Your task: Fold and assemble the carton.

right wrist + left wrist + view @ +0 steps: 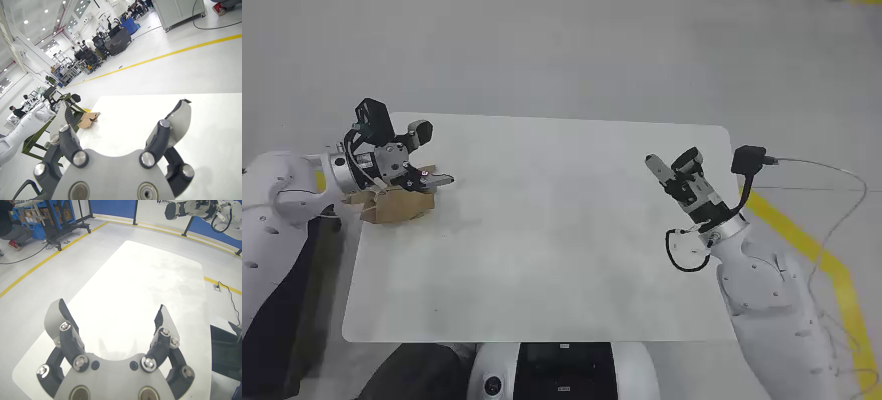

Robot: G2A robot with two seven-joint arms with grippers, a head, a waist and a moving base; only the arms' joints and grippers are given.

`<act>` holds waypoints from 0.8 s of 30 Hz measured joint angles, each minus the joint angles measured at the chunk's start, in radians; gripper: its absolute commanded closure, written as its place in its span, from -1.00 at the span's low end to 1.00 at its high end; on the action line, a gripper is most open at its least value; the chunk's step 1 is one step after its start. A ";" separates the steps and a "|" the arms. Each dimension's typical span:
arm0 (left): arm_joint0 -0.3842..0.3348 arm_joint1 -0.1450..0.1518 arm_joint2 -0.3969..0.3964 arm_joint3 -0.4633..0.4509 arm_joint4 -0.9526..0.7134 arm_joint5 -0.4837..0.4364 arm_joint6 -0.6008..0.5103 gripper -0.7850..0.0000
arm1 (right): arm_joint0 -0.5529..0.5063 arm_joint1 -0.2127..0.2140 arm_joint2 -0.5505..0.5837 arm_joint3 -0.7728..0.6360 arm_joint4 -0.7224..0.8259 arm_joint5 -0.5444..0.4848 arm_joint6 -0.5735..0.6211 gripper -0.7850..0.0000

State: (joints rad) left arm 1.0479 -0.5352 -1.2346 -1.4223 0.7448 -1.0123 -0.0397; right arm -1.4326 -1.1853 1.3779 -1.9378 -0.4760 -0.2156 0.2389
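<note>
Jaws on both arms gape wide with nothing in them; the carton (397,206) lies at the bench's (542,250) left edge, just beneath the left arm's jaws, its flaps apparently loose; most folding seems undone.

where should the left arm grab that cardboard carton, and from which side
Probably one of the raised flaps of the carton, pinched across its free edge from above, on the side facing the middle of the table. The carton lies low by the table's edge, so its walls offer little for a sideways grip. The left gripper, jaws open, is already close by it.
</note>
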 measured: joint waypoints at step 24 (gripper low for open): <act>0.032 0.013 -0.017 0.130 -0.256 -0.001 -0.161 -1.00 | 0.000 0.000 0.000 0.000 0.000 0.000 0.000 -1.00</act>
State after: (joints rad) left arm 1.0800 -0.5218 -1.2520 -1.2926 0.4886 -1.0136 -0.2007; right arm -1.4326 -1.1853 1.3779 -1.9378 -0.4760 -0.2156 0.2389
